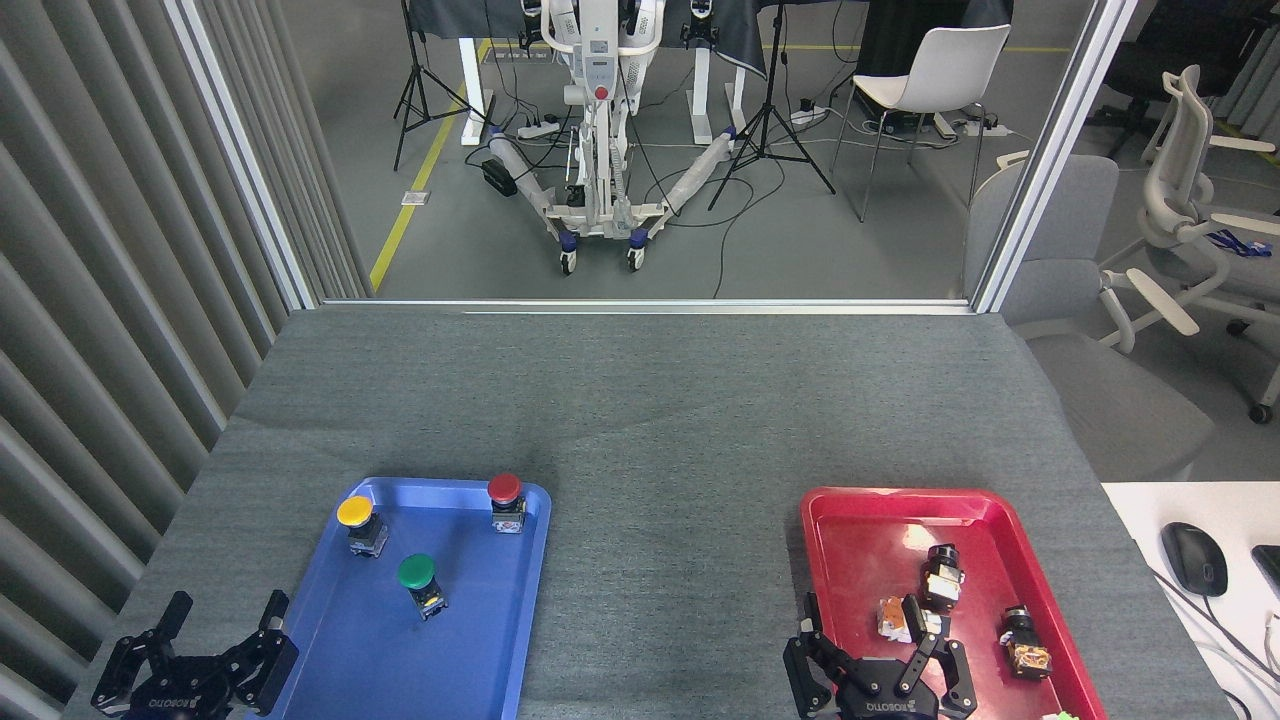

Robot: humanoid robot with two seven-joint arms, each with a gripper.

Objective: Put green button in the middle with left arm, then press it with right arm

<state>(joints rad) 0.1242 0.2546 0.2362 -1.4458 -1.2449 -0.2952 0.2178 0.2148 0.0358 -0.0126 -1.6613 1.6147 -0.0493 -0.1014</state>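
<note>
The green button [419,581] stands upright in the blue tray [480,650], near its middle. My left gripper [224,612] is at the bottom left, just outside the tray's left rim and below-left of the button; its fingers [273,606] are spread open around nothing. My right gripper [878,625] is low at the bottom right, over the near left part of the red tray [860,545], fingers spread open and empty. Between the two trays, the middle [670,560] of the grey felt tabletop is bare.
A yellow button [358,522] and a red button [506,500] stand at the far end of the blue tray. The red tray holds several small black and orange parts [940,578]. A white desk with a mouse [1194,558] is at the right.
</note>
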